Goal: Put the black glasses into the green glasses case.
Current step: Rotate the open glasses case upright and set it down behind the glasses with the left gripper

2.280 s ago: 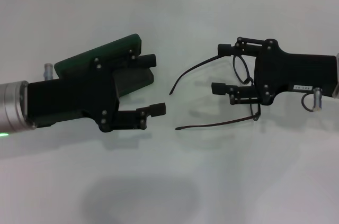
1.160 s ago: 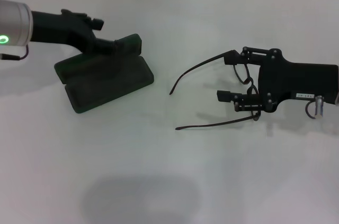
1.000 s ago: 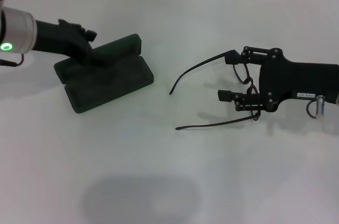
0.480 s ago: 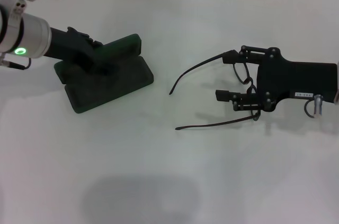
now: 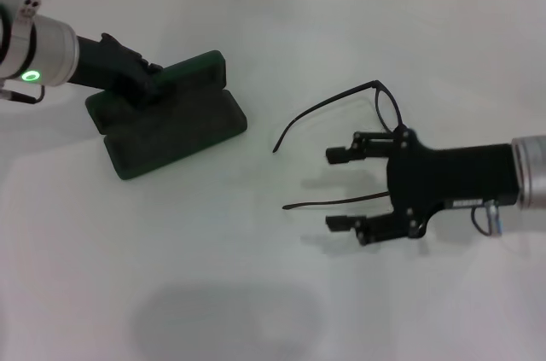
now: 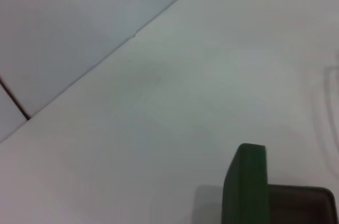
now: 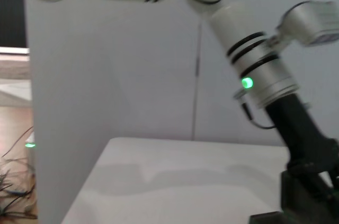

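Observation:
The black glasses (image 5: 386, 107) lie open on the white table, right of centre, with both temple arms pointing toward the case. My right gripper (image 5: 331, 190) is open at the near side of the glasses. Its fingers straddle the nearer temple arm (image 5: 320, 201), and its body hides part of the frame. The green glasses case (image 5: 175, 126) lies open at the left, its lid raised at the far side. My left gripper (image 5: 147, 84) rests against that lid. The left wrist view shows the lid's edge (image 6: 246, 181) and the lining (image 6: 299, 205).
The white table (image 5: 256, 293) ends at a grey tiled wall along the far edge. In the right wrist view my left arm (image 7: 262, 75) shows with its green light, reaching down at the far side.
My right gripper has come away from the front of the glasses, moving nearer and toward the case along the temple arm. The glasses have stayed put. The left gripper remains at the case lid.

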`<act>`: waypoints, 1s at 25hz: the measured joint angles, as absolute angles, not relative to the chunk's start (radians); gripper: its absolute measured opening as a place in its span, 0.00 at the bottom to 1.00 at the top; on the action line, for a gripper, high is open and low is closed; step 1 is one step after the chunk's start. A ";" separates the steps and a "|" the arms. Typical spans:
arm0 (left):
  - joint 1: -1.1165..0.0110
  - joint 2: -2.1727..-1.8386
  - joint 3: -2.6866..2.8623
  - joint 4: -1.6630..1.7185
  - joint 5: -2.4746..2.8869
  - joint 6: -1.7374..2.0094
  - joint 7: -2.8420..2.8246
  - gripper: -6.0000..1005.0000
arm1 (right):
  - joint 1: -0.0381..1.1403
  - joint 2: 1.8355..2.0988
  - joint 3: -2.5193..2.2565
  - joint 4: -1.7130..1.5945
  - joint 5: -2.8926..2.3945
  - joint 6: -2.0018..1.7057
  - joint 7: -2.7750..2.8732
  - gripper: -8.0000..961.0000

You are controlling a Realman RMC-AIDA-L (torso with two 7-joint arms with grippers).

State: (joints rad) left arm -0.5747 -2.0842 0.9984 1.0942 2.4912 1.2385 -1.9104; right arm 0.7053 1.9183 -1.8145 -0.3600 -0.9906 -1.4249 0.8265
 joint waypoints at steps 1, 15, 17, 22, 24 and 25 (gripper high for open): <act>-0.576 -2.084 1.009 1.097 2.494 1.236 -1.909 0.41 | 0.706 1.922 -1.815 -0.362 -0.997 -1.424 0.826 0.78; -0.747 -2.087 1.154 0.999 2.360 1.042 -1.667 0.22 | 0.693 1.963 -1.815 -0.363 -1.003 -1.416 0.781 0.78; -0.793 -2.087 1.170 0.945 2.367 1.016 -1.643 0.23 | 0.693 1.970 -1.815 -0.363 -1.003 -1.416 0.773 0.78; -0.870 -2.086 1.176 0.827 2.396 0.973 -1.580 0.24 | 0.668 1.982 -1.805 -0.369 -1.003 -1.413 0.749 0.77; -0.903 -2.086 1.178 0.796 2.399 0.982 -1.565 0.25 | 0.653 1.981 -1.789 -0.373 -1.003 -1.413 0.747 0.77; -0.912 -2.086 1.181 0.790 2.400 0.989 -1.561 0.25 | 0.645 1.981 -1.780 -0.373 -1.003 -1.413 0.747 0.77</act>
